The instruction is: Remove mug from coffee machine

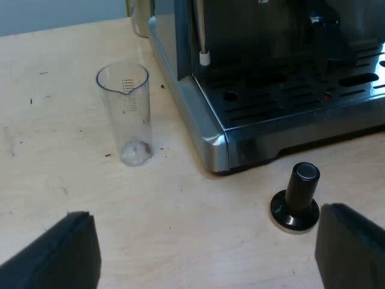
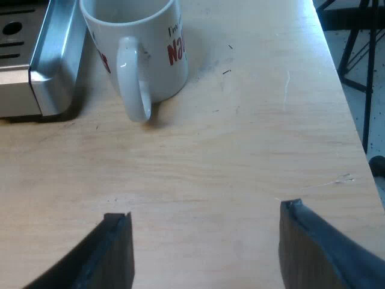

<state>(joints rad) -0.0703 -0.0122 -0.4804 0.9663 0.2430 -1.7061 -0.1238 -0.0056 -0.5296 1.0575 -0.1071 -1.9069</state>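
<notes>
Mug (image 2: 147,45) stands on the table (image 2: 240,150) just beside the espresso machine (image 2: 51,57).
My left gripper (image 1: 204,250) and right gripper (image 2: 210,250) are spread wide, empty.

Clear plastic measuring glass (image 1: 124,114), tall and narrow, with a pouring lip and a printed scale down its side, upright on a pale wooden table (image 1: 180,241); cloudy at the base. Black tamper (image 1: 296,198) with a rounded glossy knob and a flat round foot, standing upright on that foot on the same table, well apart from the measuring glass. Small dark specks and thin scratches scattered across the wood. Pale blue wall (image 1: 60,12) behind the table's far edge. Past another edge, thin black stand legs (image 2: 355,36) over a speckled grey floor (image 2: 376,108).
</notes>
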